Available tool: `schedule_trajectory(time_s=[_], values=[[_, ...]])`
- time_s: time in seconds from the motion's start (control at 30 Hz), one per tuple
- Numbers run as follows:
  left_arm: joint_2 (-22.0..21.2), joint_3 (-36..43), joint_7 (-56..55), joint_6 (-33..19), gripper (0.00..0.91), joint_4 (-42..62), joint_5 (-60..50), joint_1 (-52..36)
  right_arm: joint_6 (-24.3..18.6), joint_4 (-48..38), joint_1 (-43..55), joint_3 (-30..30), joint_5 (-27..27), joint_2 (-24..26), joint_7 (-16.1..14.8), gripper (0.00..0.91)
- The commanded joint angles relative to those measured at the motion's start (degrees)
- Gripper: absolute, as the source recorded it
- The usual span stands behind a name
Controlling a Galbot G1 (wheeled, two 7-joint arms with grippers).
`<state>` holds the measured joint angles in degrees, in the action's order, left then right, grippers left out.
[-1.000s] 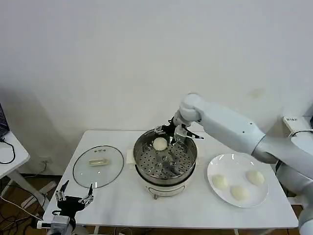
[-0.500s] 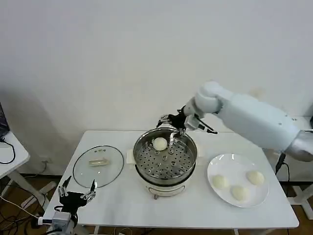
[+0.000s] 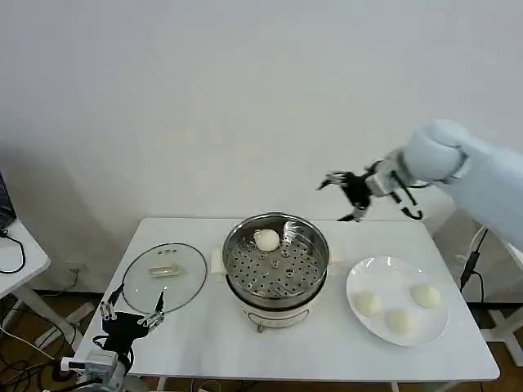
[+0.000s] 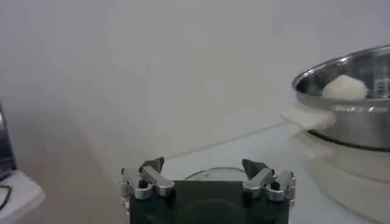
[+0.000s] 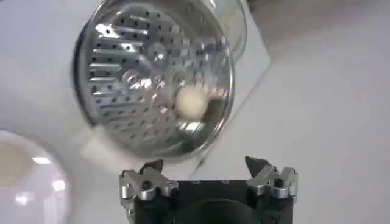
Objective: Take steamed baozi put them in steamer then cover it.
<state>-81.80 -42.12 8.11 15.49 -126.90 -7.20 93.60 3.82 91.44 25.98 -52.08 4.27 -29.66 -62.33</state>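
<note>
The steel steamer [image 3: 274,275] stands mid-table with one steamed baozi [image 3: 267,239] on the far side of its perforated tray. Three more baozi [image 3: 400,321] lie on the white plate [image 3: 392,276] to its right. My right gripper [image 3: 339,198] hangs open and empty in the air, above the table between steamer and plate. From its wrist I look down on the steamer [image 5: 140,67] and its baozi [image 5: 191,102]. The cover [image 3: 163,276] lies flat left of the steamer. My left gripper [image 3: 131,309] waits open beyond the table's front left corner, and its wrist view shows the steamer [image 4: 359,122].
The white table's front strip [image 3: 270,351] is bare. A second small table [image 3: 16,261] stands at the far left. The white wall is close behind.
My right gripper has lifted out of the steamer and swung up and to the right, empty. The baozi stays in the steamer. The left arm has barely moved.
</note>
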Motion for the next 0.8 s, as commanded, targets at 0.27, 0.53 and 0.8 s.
schedule_trajectory(time_s=[0.27, 0.53, 0.8], values=[[0.94, 0.62, 0.13, -0.18, 0.907, -2.10, 0.69, 1.57, 26.96, 6.92, -23.57, 14.57, -3.05, 9.45, -10.53, 0.907], [0.67, 1.19, 0.12, -0.31, 0.907, -1.98, 0.34, 2.29, 26.49, 3.40, -33.91, 17.40, -10.86, 5.32, -9.91, 0.907], [0.42, 0.88, -0.06, -0.27, 0.907, -0.43, 0.41, 1.68, 25.74, -1.85, -34.05, 15.80, -12.13, 0.68, -9.72, 0.907]])
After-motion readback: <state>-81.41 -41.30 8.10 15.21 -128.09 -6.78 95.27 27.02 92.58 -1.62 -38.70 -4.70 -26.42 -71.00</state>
